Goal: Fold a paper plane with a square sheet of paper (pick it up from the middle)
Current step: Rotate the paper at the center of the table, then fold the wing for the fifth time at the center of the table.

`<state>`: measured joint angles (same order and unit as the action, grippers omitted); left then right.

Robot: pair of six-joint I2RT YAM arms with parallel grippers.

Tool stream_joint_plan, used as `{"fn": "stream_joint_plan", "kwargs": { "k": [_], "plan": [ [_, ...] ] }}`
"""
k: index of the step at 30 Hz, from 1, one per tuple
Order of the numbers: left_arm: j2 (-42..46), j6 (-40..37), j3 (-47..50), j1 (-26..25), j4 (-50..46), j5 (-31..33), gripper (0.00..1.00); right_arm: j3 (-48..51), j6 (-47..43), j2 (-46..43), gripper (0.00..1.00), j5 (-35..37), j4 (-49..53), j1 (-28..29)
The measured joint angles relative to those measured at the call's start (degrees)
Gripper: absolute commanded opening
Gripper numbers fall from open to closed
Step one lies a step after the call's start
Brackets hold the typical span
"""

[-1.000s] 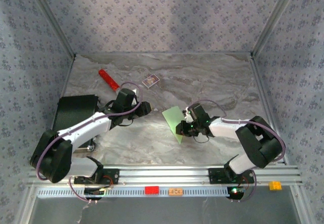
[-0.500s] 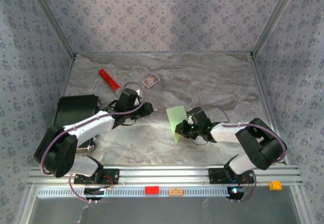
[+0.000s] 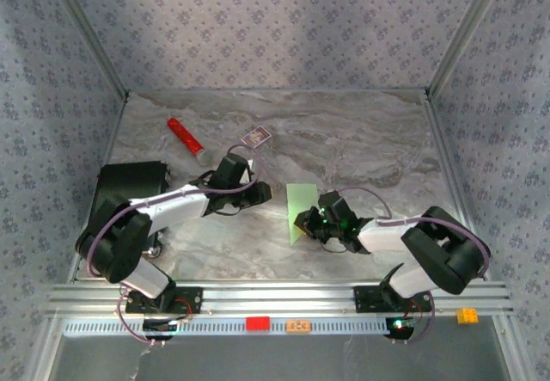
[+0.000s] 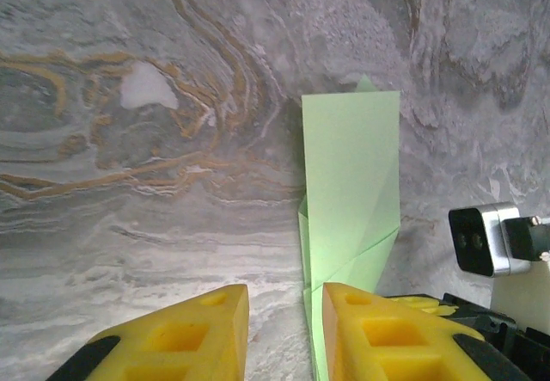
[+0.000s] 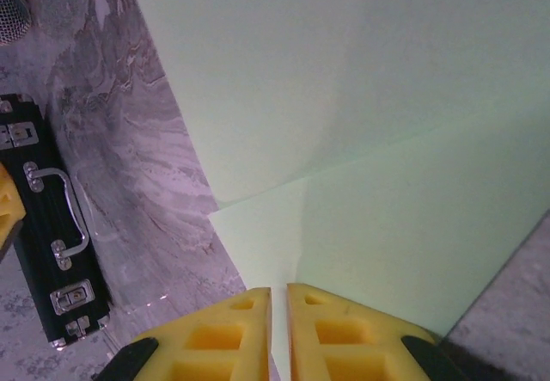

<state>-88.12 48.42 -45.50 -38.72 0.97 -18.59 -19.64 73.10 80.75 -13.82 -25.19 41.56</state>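
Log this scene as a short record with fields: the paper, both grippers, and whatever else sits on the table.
paper: green paper, partly folded, creases showing, between the two grippers
right: right gripper shut on the green paper
left: left gripper open, next to the paper's edge, not gripping it
other: red cylinder at far left; small box near the middle, towards the back; black case at left edge
surface: table, grey marble pattern

Left arm (image 3: 172,205) and right arm (image 3: 388,230) — white shells, bulky black joints, thin purple cables looping alongside. Jaws yellow plastic, recessed pockets, black trim at outer corners. Black bases, bolted onto silver rail (image 3: 275,293).
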Motion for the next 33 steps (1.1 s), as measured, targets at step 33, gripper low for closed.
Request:
{"fn": "stream_joint_plan", "kwargs": {
  "k": [33],
  "plan": [
    [-21.3,0.7,-15.4,-4.9,0.8,-8.5,0.12,2.6,-7.0,-16.8,0.35,6.6,18.5,-6.1]
  ]
}}
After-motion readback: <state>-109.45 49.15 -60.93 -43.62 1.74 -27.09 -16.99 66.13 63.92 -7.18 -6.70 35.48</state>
